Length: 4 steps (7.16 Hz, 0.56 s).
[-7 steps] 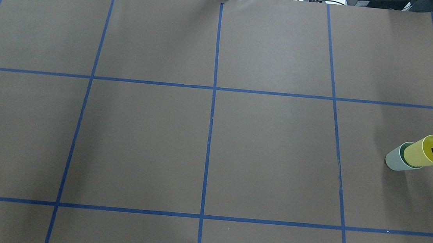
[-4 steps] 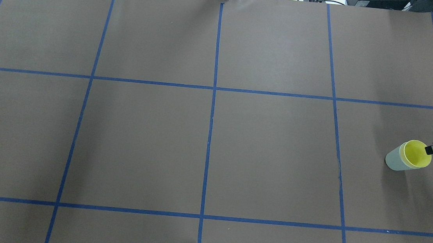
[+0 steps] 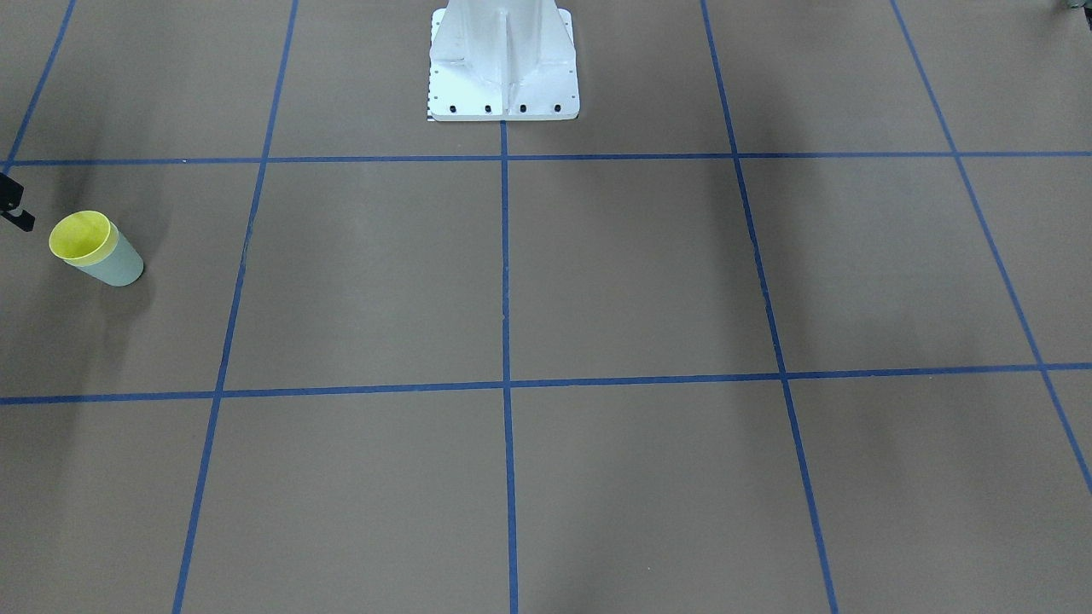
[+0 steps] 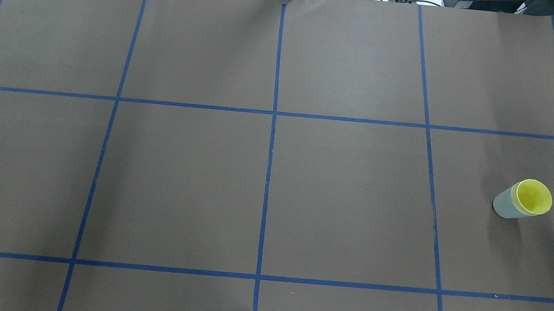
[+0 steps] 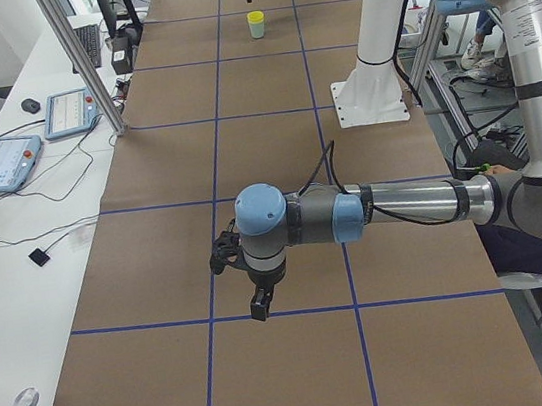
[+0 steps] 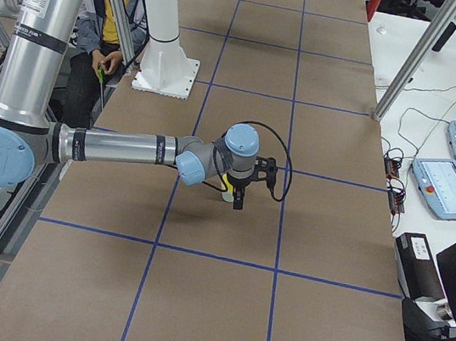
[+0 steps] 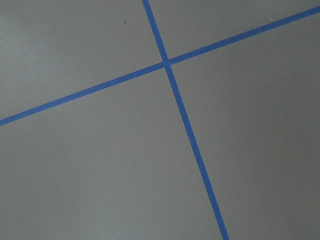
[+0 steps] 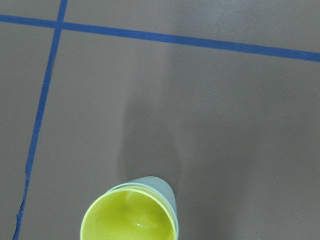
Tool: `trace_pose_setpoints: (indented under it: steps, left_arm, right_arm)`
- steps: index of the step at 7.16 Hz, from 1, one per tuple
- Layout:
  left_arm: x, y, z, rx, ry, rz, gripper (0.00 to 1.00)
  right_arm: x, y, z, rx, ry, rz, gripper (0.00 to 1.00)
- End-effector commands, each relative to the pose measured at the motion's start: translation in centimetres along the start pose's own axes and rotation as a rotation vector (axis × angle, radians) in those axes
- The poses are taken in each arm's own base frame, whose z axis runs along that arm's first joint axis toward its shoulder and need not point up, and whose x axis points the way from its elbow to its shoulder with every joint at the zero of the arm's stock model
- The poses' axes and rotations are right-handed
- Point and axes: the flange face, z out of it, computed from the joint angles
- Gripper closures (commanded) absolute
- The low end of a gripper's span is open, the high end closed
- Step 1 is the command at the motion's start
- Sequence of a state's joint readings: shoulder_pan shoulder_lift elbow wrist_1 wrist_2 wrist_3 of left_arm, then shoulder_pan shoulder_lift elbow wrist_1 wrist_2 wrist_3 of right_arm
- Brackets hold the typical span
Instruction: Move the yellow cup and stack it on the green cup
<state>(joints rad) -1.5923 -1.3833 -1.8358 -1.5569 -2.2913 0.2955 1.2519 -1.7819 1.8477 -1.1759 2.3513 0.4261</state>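
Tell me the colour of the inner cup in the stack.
Bright yellow. The inner cup shows best in the right wrist-mounted view.

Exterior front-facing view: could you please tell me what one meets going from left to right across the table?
Right end effector at the edge → yellow cup nested in green cup → robot's white base.

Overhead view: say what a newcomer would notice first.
The yellow cup stands nested in the green cup near the right end of the table, the only bright spot. Next comes the blue tape grid across the brown cover.
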Motion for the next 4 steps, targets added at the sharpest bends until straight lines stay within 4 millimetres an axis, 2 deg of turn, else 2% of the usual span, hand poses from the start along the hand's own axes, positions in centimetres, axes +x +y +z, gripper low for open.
trace_pose_setpoints:
  steps: [1, 2, 3, 4]
  left_arm:
    - [-0.2, 0.3, 0.3, -0.007, 0.001, -0.006, 0.00]
    - [-0.4, 0.9, 0.7, -0.016, 0.004, -0.014, 0.00]
    - [-0.5, 1.1, 0.9, -0.021, 0.005, -0.017, 0.00]
    - [-0.5, 1.1, 0.9, -0.021, 0.005, -0.017, 0.00]
  right_arm:
    - [6.1, 0.2, -3.9, -0.013, 0.070, -0.022, 0.00]
    - [8.8, 0.8, -6.1, -0.015, 0.120, -0.015, 0.00]
    - [9.8, -0.2, -8.0, -0.018, 0.147, 0.019, 0.00]
    - [9.8, -1.9, -10.0, -0.015, 0.158, 0.061, 0.00]
